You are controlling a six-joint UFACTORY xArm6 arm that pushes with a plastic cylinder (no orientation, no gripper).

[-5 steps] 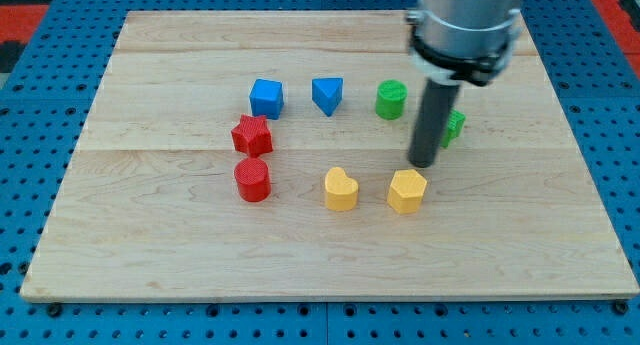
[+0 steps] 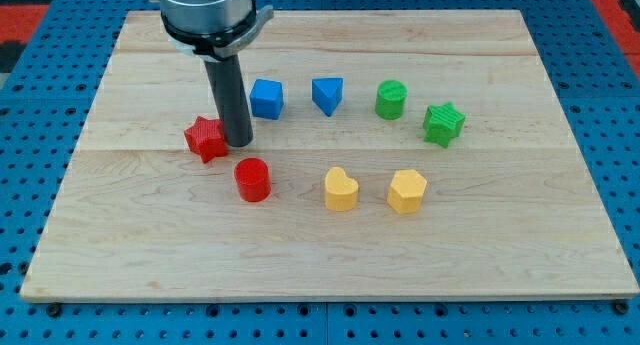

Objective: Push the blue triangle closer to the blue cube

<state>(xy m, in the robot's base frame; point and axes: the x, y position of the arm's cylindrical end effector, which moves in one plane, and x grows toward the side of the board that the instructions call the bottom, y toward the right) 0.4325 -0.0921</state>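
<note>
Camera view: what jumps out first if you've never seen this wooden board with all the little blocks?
First, the thick dark rod coming down from the view's top, my tip right beside the small red star block. Next, the ring of bright blocks on the pale wooden board, with the blue cube and blue triangle side by side, apart, at its top.

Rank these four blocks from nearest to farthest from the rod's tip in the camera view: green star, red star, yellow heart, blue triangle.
Measured from my tip:
1. Red star, right beside the tip on the view's left.
2. Blue triangle, up and to the view's right.
3. Yellow heart, lower and to the view's right.
4. Green star, far on the view's right.
</note>
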